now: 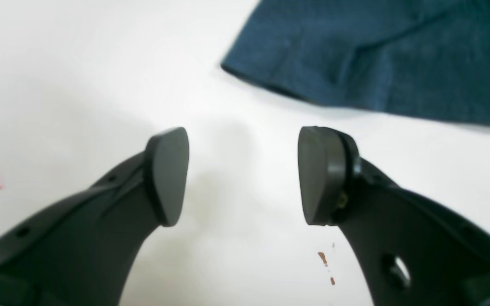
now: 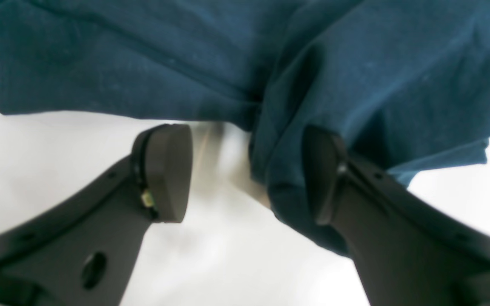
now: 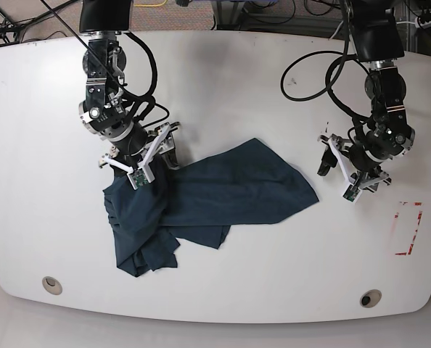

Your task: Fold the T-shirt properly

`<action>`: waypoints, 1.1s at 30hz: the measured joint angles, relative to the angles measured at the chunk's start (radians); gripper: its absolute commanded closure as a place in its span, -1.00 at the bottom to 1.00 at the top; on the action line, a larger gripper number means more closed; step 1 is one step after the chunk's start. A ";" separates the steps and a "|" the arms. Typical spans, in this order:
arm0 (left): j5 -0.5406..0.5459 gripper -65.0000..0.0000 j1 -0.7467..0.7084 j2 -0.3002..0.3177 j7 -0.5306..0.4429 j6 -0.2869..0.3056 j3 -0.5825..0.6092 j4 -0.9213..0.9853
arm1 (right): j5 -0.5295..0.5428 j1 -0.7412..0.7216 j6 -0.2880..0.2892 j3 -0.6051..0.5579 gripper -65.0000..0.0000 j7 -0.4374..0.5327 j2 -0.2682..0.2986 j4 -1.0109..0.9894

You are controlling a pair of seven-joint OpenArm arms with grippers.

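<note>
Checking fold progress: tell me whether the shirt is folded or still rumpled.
Rumpled, not folded. The shirt lies bunched on the table, one end heaped in loose folds, the other spread out unevenly.

T-shirt [image 2: 398, 72]: soft matt woven cloth, faintly linty. Pincer pads [image 1: 166, 176]: smooth matt black, plastic or rubber by look. Bench [image 3: 223, 80]: smooth white, slight sheen, small red marks.

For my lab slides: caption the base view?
Crumpled dark navy-teal cloth T-shirt on white table; right gripper over it, left gripper open beside.
</note>
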State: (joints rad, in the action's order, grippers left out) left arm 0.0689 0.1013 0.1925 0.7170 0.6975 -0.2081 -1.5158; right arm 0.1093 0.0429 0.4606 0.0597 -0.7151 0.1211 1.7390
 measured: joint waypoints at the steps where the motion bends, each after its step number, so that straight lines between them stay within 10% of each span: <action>1: 0.000 -0.13 0.005 0.000 0.000 0.000 0.000 0.005 | 0.000 0.001 0.000 0.002 -0.08 0.000 -0.005 0.002; 8: -0.004 -0.14 0.060 0.020 0.006 0.000 -0.001 0.022 | 0.000 0.000 0.001 -0.002 0.17 0.005 -0.010 0.002; 33: 0.005 -0.15 0.051 -0.005 -0.003 0.000 -0.008 0.026 | 0.002 0.011 0.004 -0.005 -0.08 0.008 0.006 0.072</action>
State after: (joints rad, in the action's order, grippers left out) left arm 0.0742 0.1524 0.1879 0.7136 0.6971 -0.2161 -1.4902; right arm 0.1116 0.0536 0.4644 0.0551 -0.7071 0.1268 1.8114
